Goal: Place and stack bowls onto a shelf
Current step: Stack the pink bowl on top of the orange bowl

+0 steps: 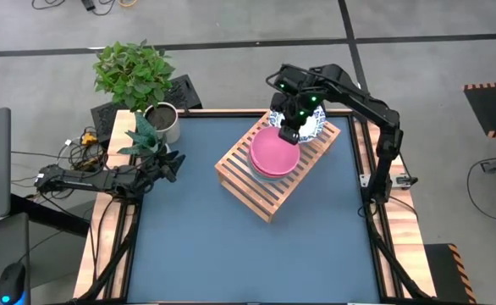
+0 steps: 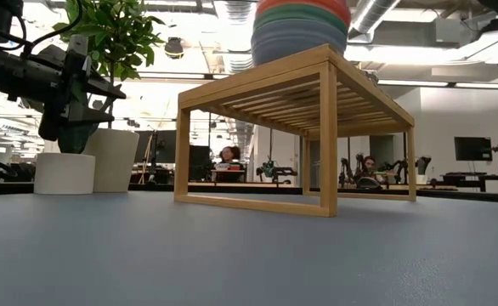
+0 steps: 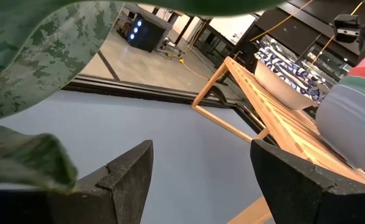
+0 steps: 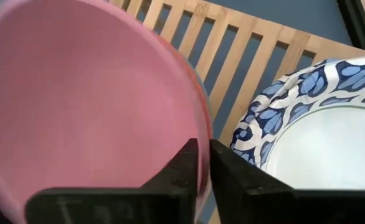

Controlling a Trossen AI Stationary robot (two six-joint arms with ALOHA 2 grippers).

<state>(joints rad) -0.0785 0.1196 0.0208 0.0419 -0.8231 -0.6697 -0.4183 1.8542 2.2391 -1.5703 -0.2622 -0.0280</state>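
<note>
Two arms are in your picture, so start on the left. Your left arm lies low and stretched out along the table's left edge, its left gripper poking in among the leaves of the small plant beside the white pot. From its wrist you see both fingers spread wide with only blue table between them, holding nothing. Behind that pot stands the bigger leafy plant.

Move across to the middle and you reach the shelf, set at an angle on the tabletop, slats running across it. On it sits a stack of bowls with the pink bowl on top; the low view shows green and blue ones beneath it.

Further right, your right arm reaches in from the table's far right corner, elbow bent, wrist turned down over the shelf. The right gripper is clamped on the pink bowl's rim, fingers pinched nearly together with the rim between them. Just beside it, on the shelf's far end, rests the blue-and-white patterned bowl, touching or nearly touching the stack.

No readable writing or labels show anywhere.
</note>
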